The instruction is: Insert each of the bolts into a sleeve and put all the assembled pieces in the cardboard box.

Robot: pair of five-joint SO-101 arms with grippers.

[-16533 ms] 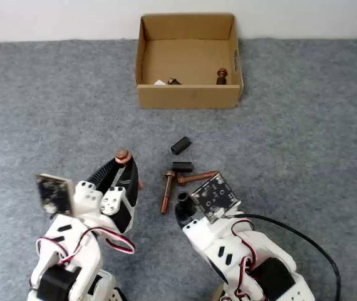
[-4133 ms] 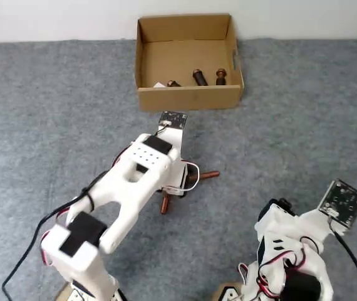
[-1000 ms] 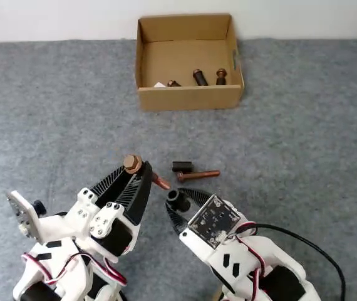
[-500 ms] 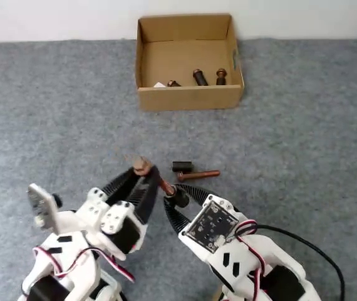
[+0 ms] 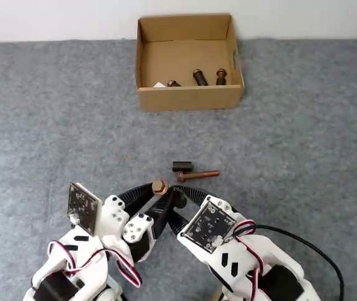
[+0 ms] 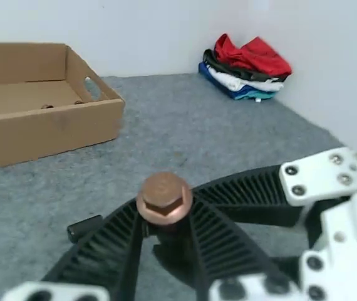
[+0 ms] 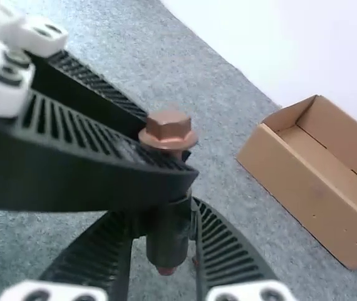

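- High view: your left pincer [image 5: 161, 193], clenched on the bolt [image 5: 160, 186], has swung over the right pincer [image 5: 175, 200].
- Bolt stands through the sleeve [image 7: 166, 235] your right pincer grasps.

The box [image 5: 188, 98] sits far centre on the carpet [image 5: 304, 138], by the wall. Three pieces [image 5: 200, 77] lie in it along its near wall, toward the right. Between box and arms lie a loose sleeve [image 5: 181, 167] and, just right of it and a little nearer, a loose bolt [image 5: 198, 175], set left to right. Just near of these, the left gripper [image 5: 163, 194] and right gripper [image 5: 175, 202] meet. The left clasps a bolt [image 5: 160, 186] upright, head on top. The right clasps a sleeve [image 7: 168, 235] below, around the shank.
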